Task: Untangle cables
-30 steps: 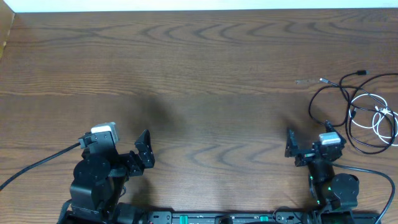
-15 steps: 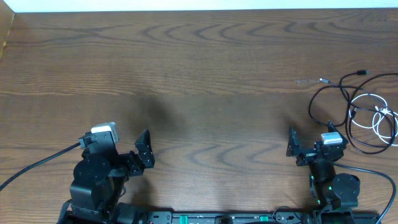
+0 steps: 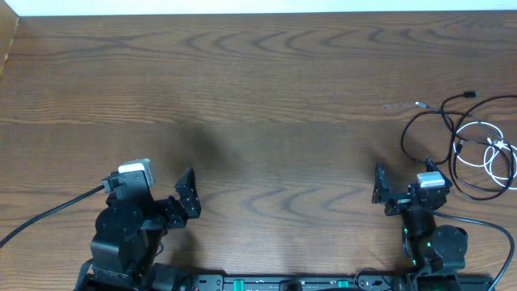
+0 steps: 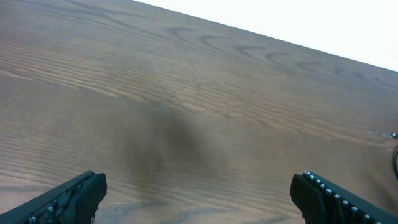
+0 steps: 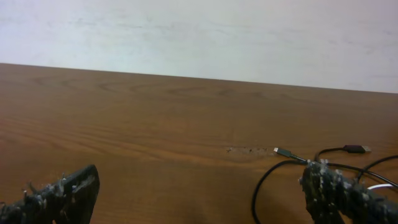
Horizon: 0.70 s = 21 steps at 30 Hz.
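Note:
The cables lie tangled at the table's far right: a black cable (image 3: 404, 141) in wide loops and a white cable (image 3: 499, 147) coiled among them. My right gripper (image 3: 404, 183) stands open just left of and nearer than the tangle, holding nothing. In the right wrist view (image 5: 199, 193) a loop of the black cable (image 5: 254, 200) curves past the right finger, and a small plug (image 5: 283, 152) lies beyond it. My left gripper (image 3: 152, 187) is open far to the left, over bare wood (image 4: 199, 199), with no cable near it.
The wooden table (image 3: 266, 97) stretches wide between the arms and the far edge. Each arm's own thick black cable (image 3: 40, 218) trails off near the front edge. A pale wall rises behind the table in the right wrist view.
The right gripper shifted slightly to the right, then held still. The left arm and the cables have not moved.

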### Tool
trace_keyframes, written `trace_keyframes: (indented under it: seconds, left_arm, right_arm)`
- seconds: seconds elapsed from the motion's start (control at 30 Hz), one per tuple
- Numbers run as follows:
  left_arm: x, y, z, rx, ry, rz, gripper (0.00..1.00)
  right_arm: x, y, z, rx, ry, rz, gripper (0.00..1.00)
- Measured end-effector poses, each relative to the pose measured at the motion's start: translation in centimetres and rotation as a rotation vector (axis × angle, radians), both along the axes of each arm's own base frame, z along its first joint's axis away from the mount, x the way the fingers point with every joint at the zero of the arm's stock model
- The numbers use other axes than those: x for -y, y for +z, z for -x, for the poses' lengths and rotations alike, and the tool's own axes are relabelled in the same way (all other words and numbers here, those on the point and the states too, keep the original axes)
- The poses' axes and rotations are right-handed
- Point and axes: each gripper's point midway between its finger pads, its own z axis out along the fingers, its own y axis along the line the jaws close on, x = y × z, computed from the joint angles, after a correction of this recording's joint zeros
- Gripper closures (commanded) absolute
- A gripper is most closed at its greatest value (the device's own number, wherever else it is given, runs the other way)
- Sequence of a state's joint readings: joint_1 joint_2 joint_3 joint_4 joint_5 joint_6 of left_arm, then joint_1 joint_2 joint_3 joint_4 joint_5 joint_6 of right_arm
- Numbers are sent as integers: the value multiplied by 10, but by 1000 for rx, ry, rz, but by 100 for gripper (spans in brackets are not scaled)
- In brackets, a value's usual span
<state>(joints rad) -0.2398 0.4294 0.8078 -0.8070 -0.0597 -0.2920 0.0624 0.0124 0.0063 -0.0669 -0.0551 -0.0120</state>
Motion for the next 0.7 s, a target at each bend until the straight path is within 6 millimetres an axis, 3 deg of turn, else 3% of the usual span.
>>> trace_keyframes:
  seconds: [0.3,0.47,0.7]
  left_arm:
    - [0,-1,0,-4,0,-1,1]
    - [-8,-24,15,-114,26,-27,1]
    - [-31,-37,18,-115,145,-18,1]
  right_arm:
    - [0,0,0,0,0,0,1]
    - [0,0,0,0,0,0,1]
    - [0,0,0,0,0,0,1]
